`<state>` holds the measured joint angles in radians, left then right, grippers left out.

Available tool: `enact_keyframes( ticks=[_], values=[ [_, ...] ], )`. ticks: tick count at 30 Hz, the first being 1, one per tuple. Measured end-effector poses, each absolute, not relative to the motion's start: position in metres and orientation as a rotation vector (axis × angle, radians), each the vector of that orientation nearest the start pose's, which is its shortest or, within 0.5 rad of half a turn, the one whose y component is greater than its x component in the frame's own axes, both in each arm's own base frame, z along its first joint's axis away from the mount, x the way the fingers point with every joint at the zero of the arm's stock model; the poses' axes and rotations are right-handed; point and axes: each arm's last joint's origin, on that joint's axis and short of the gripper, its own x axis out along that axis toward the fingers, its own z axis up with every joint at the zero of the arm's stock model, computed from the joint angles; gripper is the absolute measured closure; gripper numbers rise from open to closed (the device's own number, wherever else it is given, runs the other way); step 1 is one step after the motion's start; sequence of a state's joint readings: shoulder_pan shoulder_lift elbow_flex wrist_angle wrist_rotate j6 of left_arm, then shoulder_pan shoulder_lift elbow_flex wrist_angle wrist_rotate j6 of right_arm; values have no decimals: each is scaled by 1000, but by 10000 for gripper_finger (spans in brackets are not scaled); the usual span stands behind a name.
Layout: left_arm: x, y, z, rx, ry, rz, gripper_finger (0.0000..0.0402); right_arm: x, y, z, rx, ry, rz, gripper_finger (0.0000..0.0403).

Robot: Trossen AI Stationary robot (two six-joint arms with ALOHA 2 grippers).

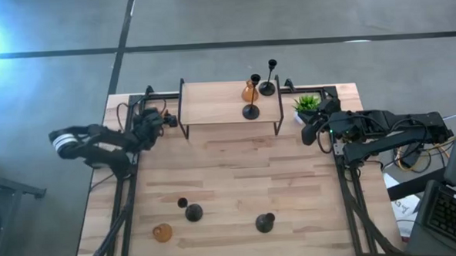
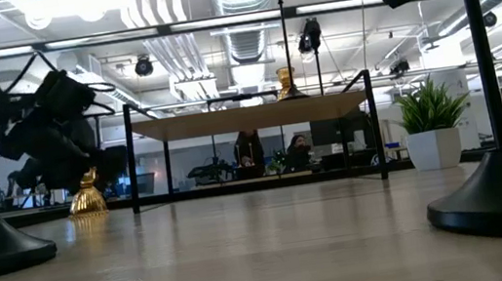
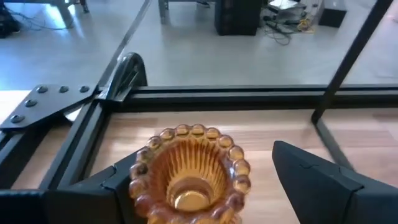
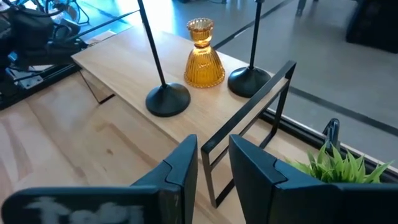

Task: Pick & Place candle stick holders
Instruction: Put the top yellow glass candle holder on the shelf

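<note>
My left gripper (image 1: 155, 119) is open at the table's far left, beside the shelf. Its fingers stand on either side of an amber holder (image 3: 189, 177). The holder stands on its base on the table (image 2: 87, 198) and is hidden under the gripper in the high view. My right gripper (image 1: 311, 130) is empty at the far right near the shelf's end, its fingers a narrow gap apart (image 4: 214, 165). Two black holders (image 1: 250, 111) (image 1: 267, 88) and an amber one (image 1: 249, 91) stand on the shelf. Two black holders (image 1: 193, 213) (image 1: 264, 223) and an amber one (image 1: 162, 233) stand near the table's near edge. My left gripper has one finger (image 3: 93, 193) close against the amber holder's beaded rim (image 3: 140, 171); I cannot tell whether it touches. The other finger (image 3: 323, 180) stands clear of the rim. The fingers come mostly from the side, and the holder stands upright on the table.
A raised wooden shelf (image 1: 212, 105) on a black frame spans the table's far middle. A small green potted plant (image 1: 306, 104) stands by its right end, close to my right gripper. The middle of the tabletop (image 1: 237, 170) is bare wood. Black rails run along both table sides.
</note>
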<state>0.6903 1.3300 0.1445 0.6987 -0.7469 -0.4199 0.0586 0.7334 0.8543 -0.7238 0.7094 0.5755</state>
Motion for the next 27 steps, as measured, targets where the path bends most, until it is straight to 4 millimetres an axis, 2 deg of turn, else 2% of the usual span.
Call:
enact_keyframes(
  ticks=[5,12,21,27],
  values=[
    [133,138,112,-285,249,1573,138,135,-11,318,313,368,-764,323],
    [133,138,110,-287,261,1577,265,135,-11,318,313,368,-764,335],
    [133,138,116,-289,224,1573,266,135,-11,318,313,369,-764,328],
    [129,134,132,-267,189,1562,266,135,-11,318,313,369,-764,338]
  ],
)
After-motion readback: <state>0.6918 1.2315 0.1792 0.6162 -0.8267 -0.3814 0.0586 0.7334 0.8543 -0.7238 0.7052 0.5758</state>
